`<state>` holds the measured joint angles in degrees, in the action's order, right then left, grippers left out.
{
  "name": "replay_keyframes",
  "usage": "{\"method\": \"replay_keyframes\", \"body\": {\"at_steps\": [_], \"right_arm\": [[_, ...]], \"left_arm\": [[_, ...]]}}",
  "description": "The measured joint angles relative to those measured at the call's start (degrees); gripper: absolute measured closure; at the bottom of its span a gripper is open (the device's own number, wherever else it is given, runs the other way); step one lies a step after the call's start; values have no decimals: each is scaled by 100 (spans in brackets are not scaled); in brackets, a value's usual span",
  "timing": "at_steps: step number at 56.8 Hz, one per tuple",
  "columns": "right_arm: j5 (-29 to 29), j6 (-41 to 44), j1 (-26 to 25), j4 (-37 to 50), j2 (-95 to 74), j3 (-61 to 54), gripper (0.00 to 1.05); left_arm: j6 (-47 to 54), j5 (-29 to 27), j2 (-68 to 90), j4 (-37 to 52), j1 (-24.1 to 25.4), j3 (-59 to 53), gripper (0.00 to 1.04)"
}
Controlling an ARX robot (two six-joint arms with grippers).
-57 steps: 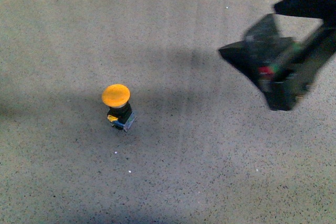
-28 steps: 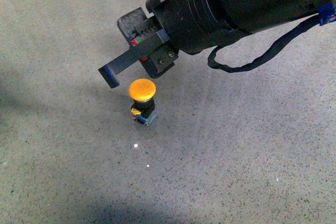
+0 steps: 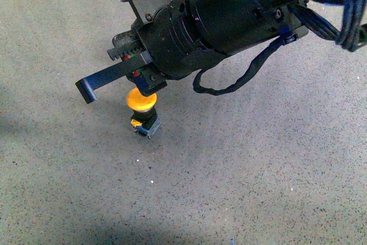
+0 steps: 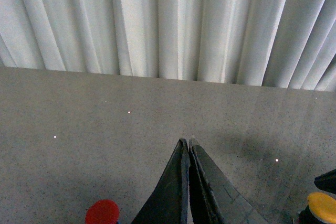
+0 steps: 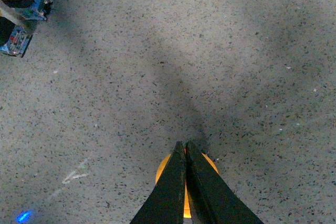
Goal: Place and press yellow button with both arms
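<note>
The yellow button (image 3: 141, 100) stands upright on the grey speckled table (image 3: 241, 176), with an orange-yellow cap, a black body and a blue base. My right arm (image 3: 218, 21) reaches over it from the upper right, a green light on it. My right gripper (image 3: 86, 91) is shut and empty, and its flat fingers lie just over the cap with the tip past it. In the right wrist view the shut gripper (image 5: 185, 143) covers the middle of the cap (image 5: 163, 166). My left gripper (image 4: 187, 141) is shut and empty over bare table. The yellow button (image 4: 321, 206) sits at that view's edge.
A red round cap (image 4: 102, 212) sits near my left gripper. A small black and blue part (image 5: 21, 3) lies on the table in the right wrist view. A white curtain (image 4: 168, 24) hangs behind the table's far edge. A black cable (image 3: 241, 78) loops under my right arm.
My right arm swung in from the right and came down and leftward over the yellow button. Its finger now reaches past the cap. The button stays upright.
</note>
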<state>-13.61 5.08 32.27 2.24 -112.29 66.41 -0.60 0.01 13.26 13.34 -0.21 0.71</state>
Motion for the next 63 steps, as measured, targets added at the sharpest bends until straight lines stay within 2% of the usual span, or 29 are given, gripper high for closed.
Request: {"method": "replay_keyframes", "body": {"at_steps": [17, 22, 32, 46, 56, 57, 60, 61, 63], "right_arm": [[101, -240, -9, -221, -240, -31, 103], [61, -444, -42, -17, -205, -114, 103], [13, -772, -153, 131, 44, -208, 103], [-63, -1338, -815, 640, 1294, -772, 103], [179, -1279, -1558, 699, 2577, -1757, 76], [365, -1239, -1606, 772, 2745, -1928, 74], [1394, -975, -1668, 1845, 3230, -2625, 82], [1480, -955, -1676, 2079, 3324, -2763, 83], [2164, -826, -1742, 2922, 3689, -3261, 90]], "left_arm": [[0, 0, -321, -321, 0, 0, 103], [0, -2, -1038, -1231, 4, 0, 103], [0, -2, -1226, -1333, 11, 0, 103], [0, -2, -1231, -1335, 11, 0, 103], [0, 0, -1231, -1335, 11, 0, 103], [0, 0, -1231, -1335, 11, 0, 103], [0, 0, -1231, -1335, 11, 0, 103], [0, 9, -1231, -1335, 11, 0, 103], [0, 2, -1231, -1335, 11, 0, 103]]}}
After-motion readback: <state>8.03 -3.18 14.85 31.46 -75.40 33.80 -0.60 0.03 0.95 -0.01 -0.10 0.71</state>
